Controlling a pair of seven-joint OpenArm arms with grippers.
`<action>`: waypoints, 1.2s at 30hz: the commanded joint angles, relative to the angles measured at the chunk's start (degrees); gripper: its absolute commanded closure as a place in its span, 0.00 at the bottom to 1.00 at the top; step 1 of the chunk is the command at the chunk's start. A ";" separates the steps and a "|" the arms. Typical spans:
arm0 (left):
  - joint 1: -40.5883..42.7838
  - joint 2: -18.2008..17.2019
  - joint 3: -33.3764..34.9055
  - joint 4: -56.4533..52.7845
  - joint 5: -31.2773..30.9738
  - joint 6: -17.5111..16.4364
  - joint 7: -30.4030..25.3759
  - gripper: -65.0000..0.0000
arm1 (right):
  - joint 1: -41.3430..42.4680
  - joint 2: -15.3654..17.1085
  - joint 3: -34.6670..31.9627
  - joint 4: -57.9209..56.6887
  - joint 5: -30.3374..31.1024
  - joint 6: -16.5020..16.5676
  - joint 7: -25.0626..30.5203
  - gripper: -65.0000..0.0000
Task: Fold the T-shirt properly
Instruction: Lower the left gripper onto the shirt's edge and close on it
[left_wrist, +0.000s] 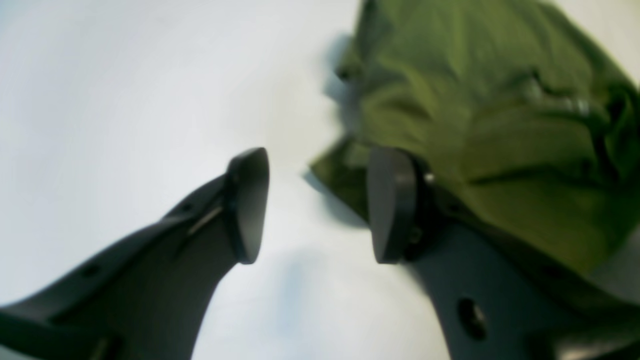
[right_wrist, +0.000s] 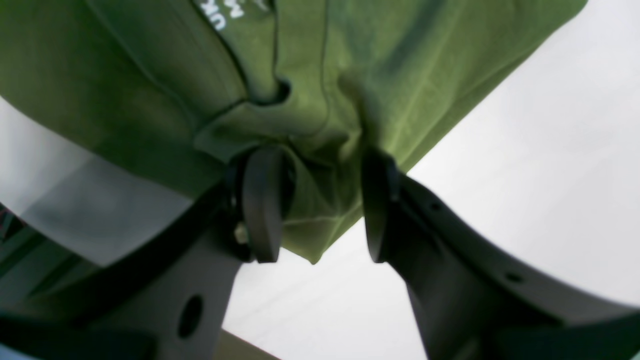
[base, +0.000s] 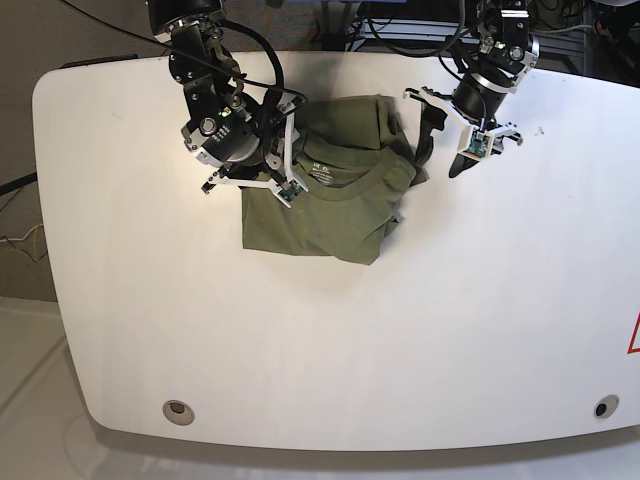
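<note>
White and glossy, the rounded worktop carries only the plain olive-green cotton T-shirt, a partly folded bundle lying toward the far edge, a little left of the middle. Black cables hang behind that edge, a pale floor shows beyond the near left corner, and a small round fitting sits by each near corner.

Going from the left of the base view, the right gripper sits over the shirt's left side beside the neckline, its jaws held part-way apart with a bunched fold of the fabric between them. The right wrist view shows cloth touching the inner pad, but whether it is truly pinched I cannot tell.

At the shirt's right side the left gripper stands with its jaws well apart and nothing between them. One finger lies just beside the cloth's edge, the other over bare worktop.

Judging the risks: if the right gripper lifts on that loose wad, the upper layers may drag and undo the fold. With the left side let go, the sleeve edge looks rumpled and could set a crooked crease.
</note>
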 joint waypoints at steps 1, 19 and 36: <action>0.04 -0.48 -0.10 0.72 -0.72 -0.24 -3.37 0.52 | 0.67 -0.08 0.08 0.94 0.09 0.27 0.62 0.61; -3.21 -1.45 3.16 -7.01 -0.54 -0.24 -8.03 0.52 | 0.31 -0.17 0.08 0.94 0.18 0.01 0.62 0.61; -7.60 -1.62 5.53 -11.32 -0.63 -0.32 -8.12 0.52 | 0.31 -0.17 0.08 0.94 0.09 0.01 0.62 0.61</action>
